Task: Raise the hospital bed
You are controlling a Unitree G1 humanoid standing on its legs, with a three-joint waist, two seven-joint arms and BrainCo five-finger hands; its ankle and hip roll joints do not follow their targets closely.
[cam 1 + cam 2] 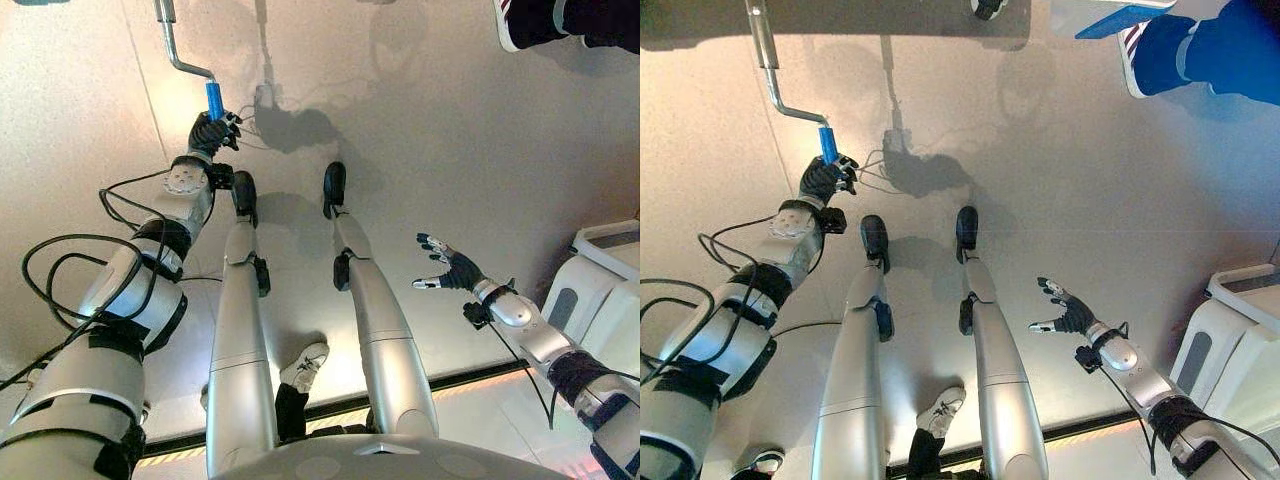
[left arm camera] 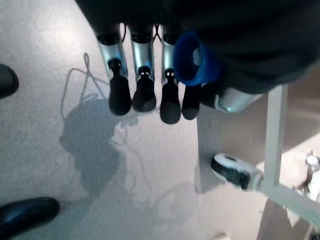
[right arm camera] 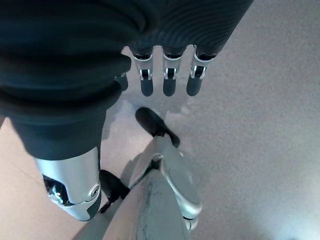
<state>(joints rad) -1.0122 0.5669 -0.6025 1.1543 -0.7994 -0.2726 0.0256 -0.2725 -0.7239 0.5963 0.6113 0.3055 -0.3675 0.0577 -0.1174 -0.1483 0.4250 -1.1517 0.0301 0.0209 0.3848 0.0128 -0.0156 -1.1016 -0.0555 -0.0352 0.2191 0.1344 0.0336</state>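
A bent metal crank (image 1: 175, 50) reaches down from the bed's dark frame edge (image 1: 870, 20) and ends in a blue handle (image 1: 214, 100). My left hand (image 1: 210, 133) is at the handle's lower end, fingers and thumb closed round it. In the left wrist view the blue handle (image 2: 192, 57) lies between the dark-tipped fingers (image 2: 145, 95) and the thumb. My right hand (image 1: 458, 270) hangs open over the floor at the lower right, far from the crank, with its fingers (image 3: 167, 82) straight.
A bed caster (image 2: 232, 170) and a pale frame leg (image 2: 275, 135) stand past the left hand. A white piece of equipment (image 1: 600, 290) sits at the right edge. A person's shoe (image 1: 530, 20) shows at the top right, another shoe (image 1: 303, 365) near the bottom.
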